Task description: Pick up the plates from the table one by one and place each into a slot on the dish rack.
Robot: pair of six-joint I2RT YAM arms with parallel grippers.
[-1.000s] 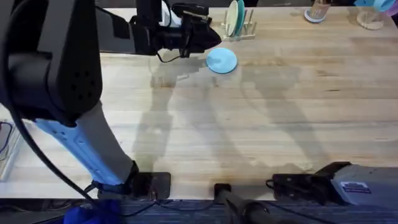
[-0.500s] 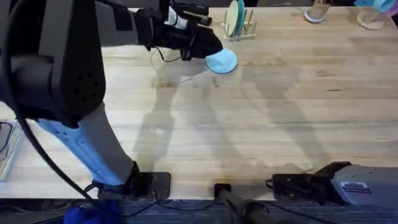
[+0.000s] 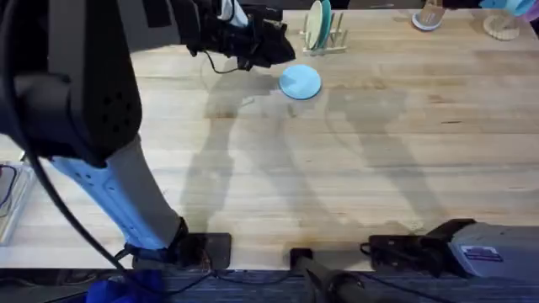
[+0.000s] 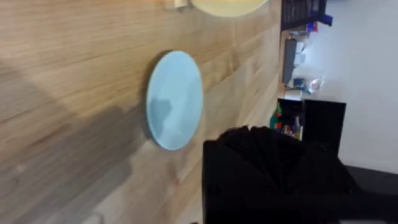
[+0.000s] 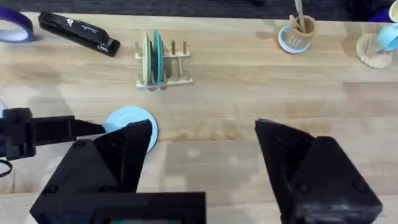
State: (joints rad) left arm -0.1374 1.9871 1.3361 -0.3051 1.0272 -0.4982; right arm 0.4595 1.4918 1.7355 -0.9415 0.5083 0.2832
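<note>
The blue plate [image 3: 300, 82] lies flat on the worktop [image 3: 354, 168] before the rack [image 3: 324, 35], just beside the left claw [image 3: 278, 52]; that claw is clenched.

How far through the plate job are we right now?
Partly done. Two plates, one cream and one teal, already stand in the dish rack. The light blue plate lies flat on the table, not gripped. The left gripper sits just beside it; the right gripper is open and empty. Left to do: grasp that plate and slot it.
</note>
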